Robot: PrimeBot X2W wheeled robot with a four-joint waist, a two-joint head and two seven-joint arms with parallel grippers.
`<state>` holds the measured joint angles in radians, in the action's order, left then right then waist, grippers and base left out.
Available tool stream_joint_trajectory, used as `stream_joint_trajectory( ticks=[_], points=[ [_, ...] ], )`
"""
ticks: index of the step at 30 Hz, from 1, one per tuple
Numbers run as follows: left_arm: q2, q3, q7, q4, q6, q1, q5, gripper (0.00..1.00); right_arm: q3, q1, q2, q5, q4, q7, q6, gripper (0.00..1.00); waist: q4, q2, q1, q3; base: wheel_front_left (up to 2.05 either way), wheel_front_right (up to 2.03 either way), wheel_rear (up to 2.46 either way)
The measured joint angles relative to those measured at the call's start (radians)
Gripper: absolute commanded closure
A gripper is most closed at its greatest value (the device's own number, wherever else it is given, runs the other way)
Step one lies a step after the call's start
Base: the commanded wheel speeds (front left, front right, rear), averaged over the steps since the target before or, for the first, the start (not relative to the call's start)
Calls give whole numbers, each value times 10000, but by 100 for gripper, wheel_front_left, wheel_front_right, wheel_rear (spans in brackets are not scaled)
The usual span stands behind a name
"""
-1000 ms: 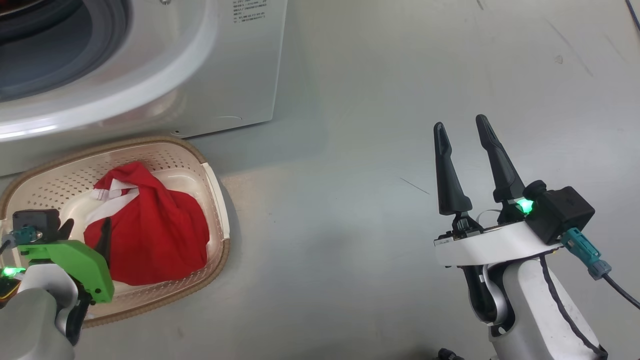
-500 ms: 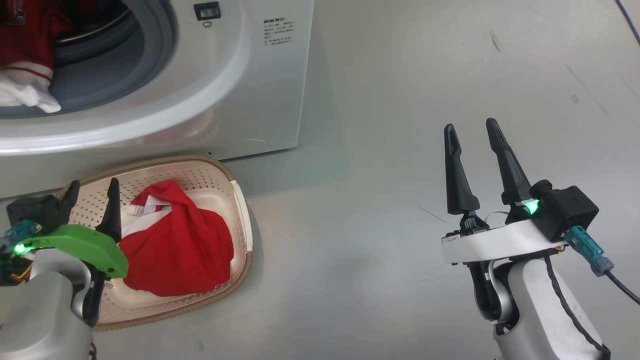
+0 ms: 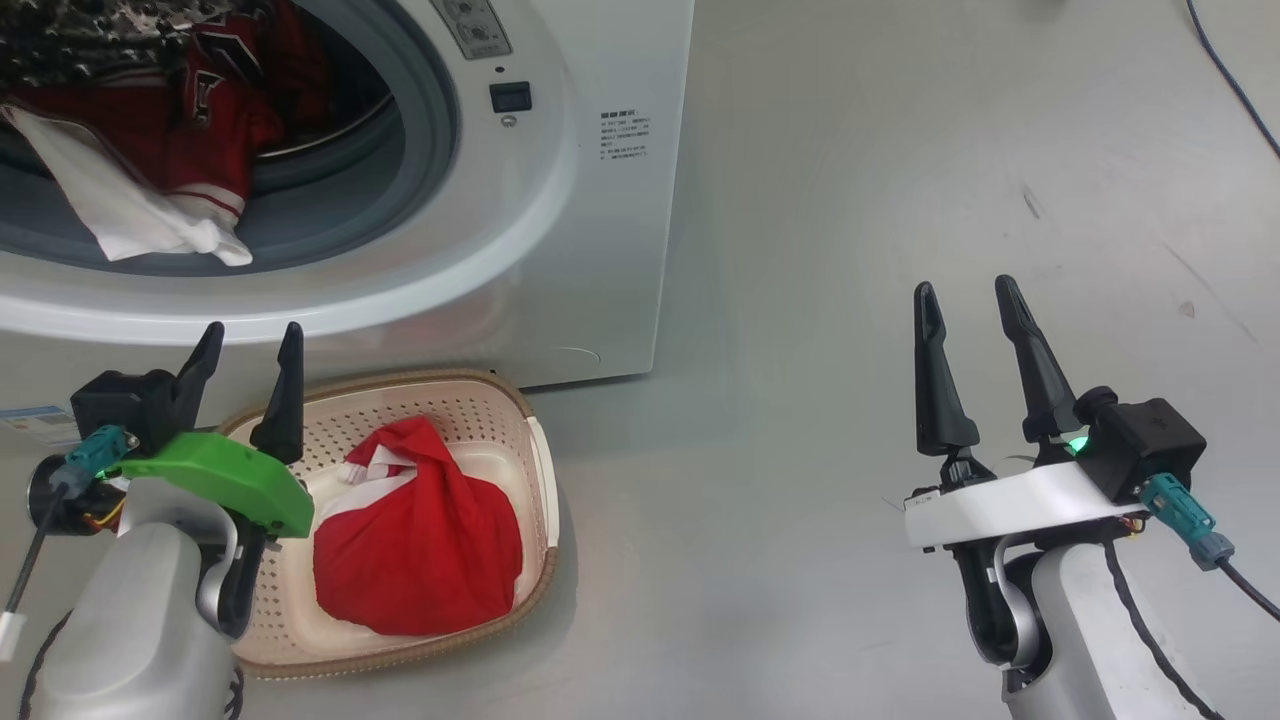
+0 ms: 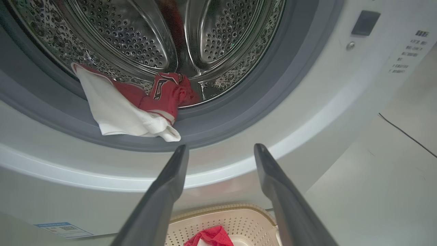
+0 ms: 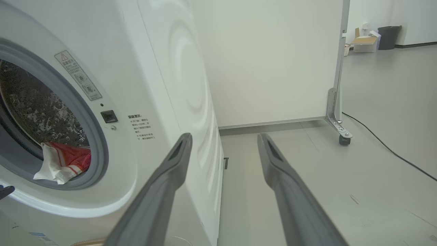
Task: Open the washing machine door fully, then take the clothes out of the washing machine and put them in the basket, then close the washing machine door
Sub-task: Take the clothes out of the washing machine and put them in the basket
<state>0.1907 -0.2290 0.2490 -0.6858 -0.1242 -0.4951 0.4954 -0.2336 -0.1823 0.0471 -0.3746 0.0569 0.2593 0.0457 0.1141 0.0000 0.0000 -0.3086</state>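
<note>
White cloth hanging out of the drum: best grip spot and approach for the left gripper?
Probably the bunched lower end of the white cloth, where it drapes out over the grey gasket. That end sticks out past the red jersey and is nearest the open left gripper, which points up at it from just below. Come straight in from the front, with the fingers straddling the fold.

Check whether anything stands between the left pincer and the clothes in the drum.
Nothing visible does. The open left pincer sits below and in front of the clothes, which hang over the gasket; the gap between them is bare.
</note>
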Motion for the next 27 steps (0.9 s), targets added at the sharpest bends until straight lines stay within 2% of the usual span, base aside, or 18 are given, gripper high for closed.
stream_joint_trajectory(
  ticks=[15,27],
  points=[
    [-167,612,29,1620,0,1479,-33,0,27,802,-2,75,299,0,238,0,-631,0,0,1435,0,0,0],
    [-593,966,29,3101,4,3055,-336,0,65,1381,-10,109,313,0,322,0,-859,0,0,2188,0,0,0]
  ],
)
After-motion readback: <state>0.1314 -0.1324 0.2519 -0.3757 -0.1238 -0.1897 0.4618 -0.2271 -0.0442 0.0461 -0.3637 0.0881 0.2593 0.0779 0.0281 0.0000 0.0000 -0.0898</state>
